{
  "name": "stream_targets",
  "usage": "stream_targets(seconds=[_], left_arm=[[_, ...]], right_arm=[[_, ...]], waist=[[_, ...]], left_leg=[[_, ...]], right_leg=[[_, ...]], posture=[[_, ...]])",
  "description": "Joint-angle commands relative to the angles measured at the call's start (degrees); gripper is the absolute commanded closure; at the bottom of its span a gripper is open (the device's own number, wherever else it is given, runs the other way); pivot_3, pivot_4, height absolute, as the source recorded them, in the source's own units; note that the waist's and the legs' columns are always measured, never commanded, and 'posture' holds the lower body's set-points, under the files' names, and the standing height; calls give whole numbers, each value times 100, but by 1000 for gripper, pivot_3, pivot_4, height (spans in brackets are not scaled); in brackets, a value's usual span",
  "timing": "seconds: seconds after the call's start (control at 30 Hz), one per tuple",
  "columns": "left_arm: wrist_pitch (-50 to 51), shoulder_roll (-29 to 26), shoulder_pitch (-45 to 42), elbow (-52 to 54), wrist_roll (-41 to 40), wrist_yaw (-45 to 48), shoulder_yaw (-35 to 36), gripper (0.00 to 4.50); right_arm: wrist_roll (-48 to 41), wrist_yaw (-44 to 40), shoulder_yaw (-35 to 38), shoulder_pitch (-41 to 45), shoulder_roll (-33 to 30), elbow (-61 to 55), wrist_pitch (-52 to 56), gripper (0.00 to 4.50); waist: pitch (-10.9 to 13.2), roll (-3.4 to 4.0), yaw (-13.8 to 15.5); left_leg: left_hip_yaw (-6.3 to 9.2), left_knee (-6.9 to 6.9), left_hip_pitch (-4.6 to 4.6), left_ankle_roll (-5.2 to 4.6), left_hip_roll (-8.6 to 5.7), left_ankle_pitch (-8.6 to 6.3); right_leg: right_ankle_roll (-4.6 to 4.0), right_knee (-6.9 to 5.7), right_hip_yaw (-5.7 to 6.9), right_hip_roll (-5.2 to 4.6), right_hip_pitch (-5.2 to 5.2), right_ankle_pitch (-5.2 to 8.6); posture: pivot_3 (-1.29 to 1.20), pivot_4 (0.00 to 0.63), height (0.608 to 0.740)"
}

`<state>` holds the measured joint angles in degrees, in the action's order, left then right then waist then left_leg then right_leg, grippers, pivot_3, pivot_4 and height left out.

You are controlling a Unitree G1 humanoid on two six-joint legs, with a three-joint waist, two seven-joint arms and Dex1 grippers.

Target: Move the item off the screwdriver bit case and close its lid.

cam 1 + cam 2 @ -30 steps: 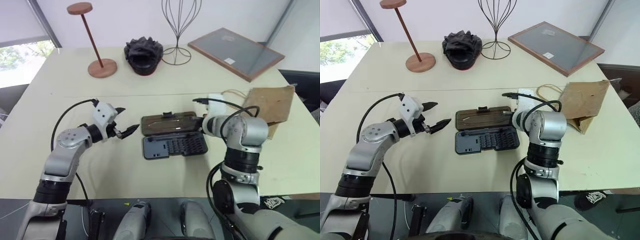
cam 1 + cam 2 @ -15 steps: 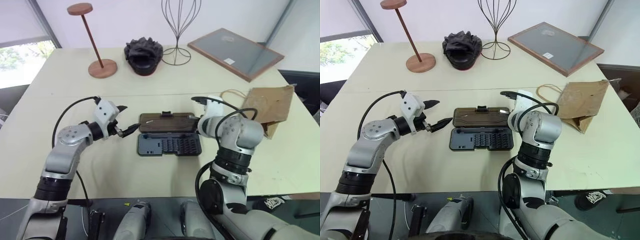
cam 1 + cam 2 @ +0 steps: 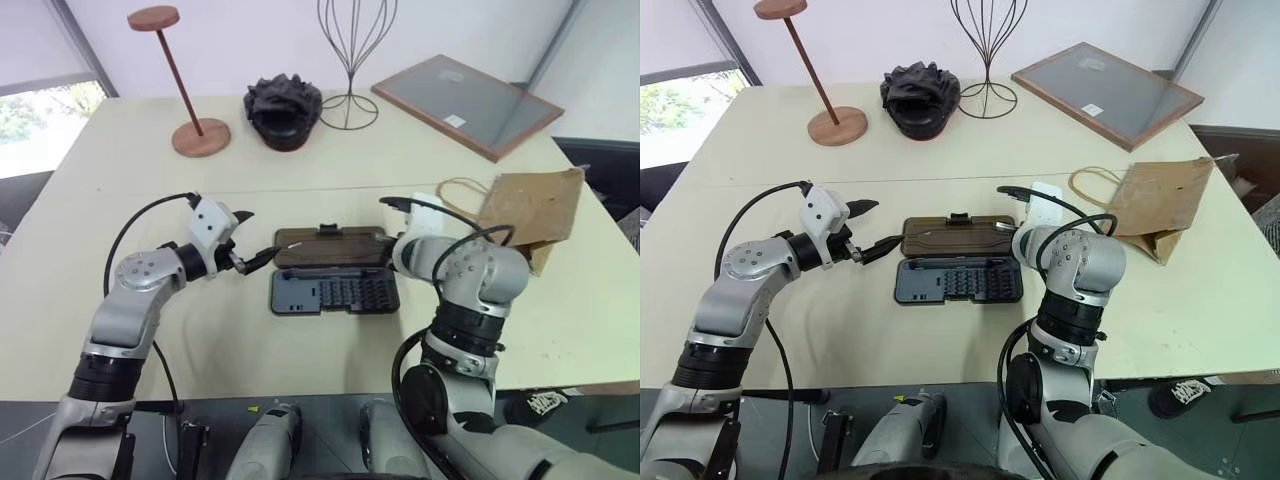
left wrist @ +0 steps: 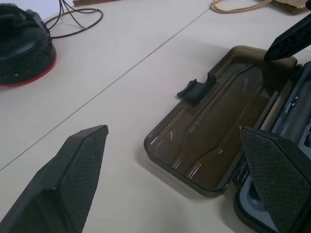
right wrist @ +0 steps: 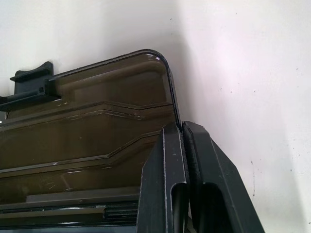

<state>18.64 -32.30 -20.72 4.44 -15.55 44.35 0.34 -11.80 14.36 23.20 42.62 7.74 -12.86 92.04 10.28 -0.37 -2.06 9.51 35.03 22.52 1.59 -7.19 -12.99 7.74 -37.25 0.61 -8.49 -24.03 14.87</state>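
The right gripper (image 5: 181, 128) has its two black fingers pressed together, their tips set against the right-hand end of the lid (image 3: 958, 236), at the rim near its corner; the thin rim is pinched between them. The lid lies open and flat on the table (image 3: 840, 340), on the far side of the screwdriver bit case (image 3: 958, 280), its small black latch tab (image 3: 959, 216) on the far edge. The left gripper (image 3: 872, 230) sits just beside the lid's left end with its fingers spread wide and empty, the lower fingertip close to the lid's corner but apart from it. The kraft paper bag (image 3: 1160, 200) is off the case, lying on the table to the right of the case and a little farther back, its loop handle (image 3: 1090, 180) pointing toward the case. Well beyond the case stand a black lumpy object (image 3: 920, 95), a wooden stand (image 3: 825, 70), a wire stand (image 3: 988, 60) and a wood-framed panel (image 3: 1105, 90).
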Motion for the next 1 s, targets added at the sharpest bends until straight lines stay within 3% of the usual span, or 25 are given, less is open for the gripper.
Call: stream_targets(seconds=[0.03, 0.33, 1.0], left_arm=[[-63, -25, -32, 80, -3, -21, 82, 0], [-53, 3, -40, 87, -3, -31, 61, 0], [-23, 14, 23, 171, -14, -64, 30, 0]], right_arm=[[-522, 225, -100, -173, 240, -136, 46, 4469], [-1930, 1013, -368, -360, -185, -77, 46, 4469], [-4806, 3734, -49, -409, -945, 493, 46, 4469]], waist=[[0, 0, -36], [0, 0, -53], [0, 0, -5]], left_leg=[[0, 0, 0, 0, 0, 0], [0, -1, 0, 0, 3, 0], [-3, 0, 1, -2, 1, -1]], right_leg=[[0, 0, 0, 0, 0, 0], [0, 0, -1, 3, -1, 0], [0, 6, -1, 0, 5, 0]], posture=[[0, 150, 740], [0, 150, 740], [0, 150, 740]])
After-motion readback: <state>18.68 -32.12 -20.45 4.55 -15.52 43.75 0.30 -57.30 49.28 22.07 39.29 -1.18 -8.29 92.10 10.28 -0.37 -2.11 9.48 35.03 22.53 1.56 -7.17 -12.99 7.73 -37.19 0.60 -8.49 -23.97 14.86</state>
